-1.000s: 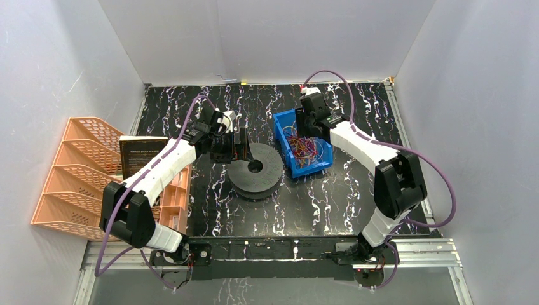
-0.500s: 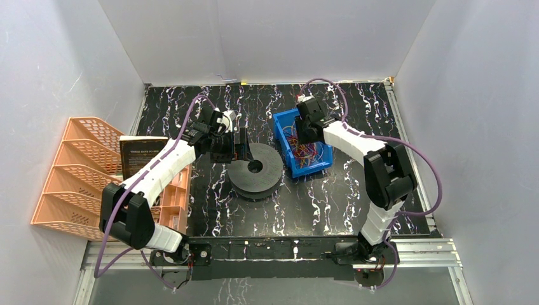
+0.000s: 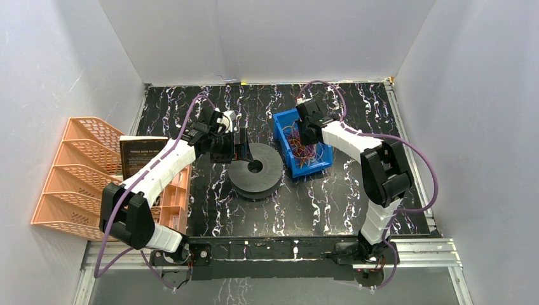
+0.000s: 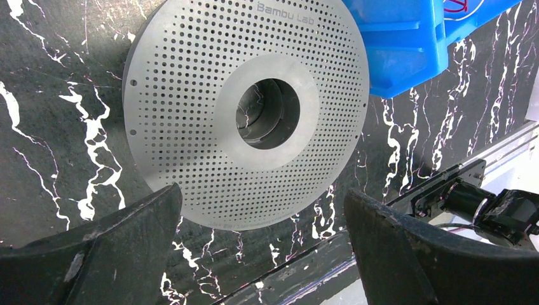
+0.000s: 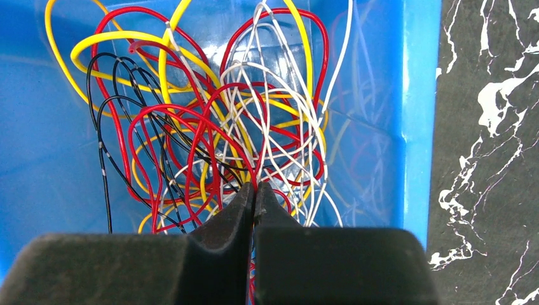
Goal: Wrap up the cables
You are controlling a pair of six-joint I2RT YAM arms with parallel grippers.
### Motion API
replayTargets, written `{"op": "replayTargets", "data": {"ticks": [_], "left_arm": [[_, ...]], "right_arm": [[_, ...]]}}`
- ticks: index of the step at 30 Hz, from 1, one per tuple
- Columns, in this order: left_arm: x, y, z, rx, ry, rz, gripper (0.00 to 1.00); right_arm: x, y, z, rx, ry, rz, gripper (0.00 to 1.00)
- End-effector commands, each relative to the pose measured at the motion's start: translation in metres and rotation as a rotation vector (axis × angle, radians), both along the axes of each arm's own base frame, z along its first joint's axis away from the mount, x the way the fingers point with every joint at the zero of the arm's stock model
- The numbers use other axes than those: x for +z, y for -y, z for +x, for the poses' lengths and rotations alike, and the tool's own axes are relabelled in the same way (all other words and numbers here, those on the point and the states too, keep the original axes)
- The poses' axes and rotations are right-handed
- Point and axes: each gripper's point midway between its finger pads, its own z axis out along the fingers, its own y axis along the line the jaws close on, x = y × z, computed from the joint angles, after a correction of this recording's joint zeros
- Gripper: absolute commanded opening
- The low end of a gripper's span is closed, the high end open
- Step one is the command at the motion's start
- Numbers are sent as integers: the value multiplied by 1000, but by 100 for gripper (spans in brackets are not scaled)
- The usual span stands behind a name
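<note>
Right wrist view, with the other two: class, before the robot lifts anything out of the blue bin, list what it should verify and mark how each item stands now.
1. The right end effector is shut inside the blue bin: ok.
2. A red strand is caught between its jaws: ok, red shows in the gap.
3. Only one strand of the cables is caught: cannot tell, the tangle is dense at the tips.
4. The left end effector is open above the spool: ok.
5. The spool lies flat, hub hole facing up: ok.
</note>
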Motion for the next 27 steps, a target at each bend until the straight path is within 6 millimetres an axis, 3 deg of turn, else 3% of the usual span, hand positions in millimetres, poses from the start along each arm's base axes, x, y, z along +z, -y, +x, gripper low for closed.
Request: {"op": "replayTargets", "data": {"ticks": [1, 4, 10, 18, 27], "left_arm": [[18, 0, -7, -18, 31, -21, 98], [20, 0, -7, -19, 35, -23, 98], [25, 1, -6, -26, 44, -25, 98], [49, 2, -7, -55, 104, -49, 98], [77, 5, -11, -97, 164, -88, 99]], "right_arm": [[33, -2, 12, -11, 83, 36, 1], [44, 0, 10, -16, 95, 44, 0], [99, 5, 0, -25, 188, 92, 0], [184, 13, -14, -28, 330, 174, 0], [294, 15, -31, -20, 522, 324, 0]]}}
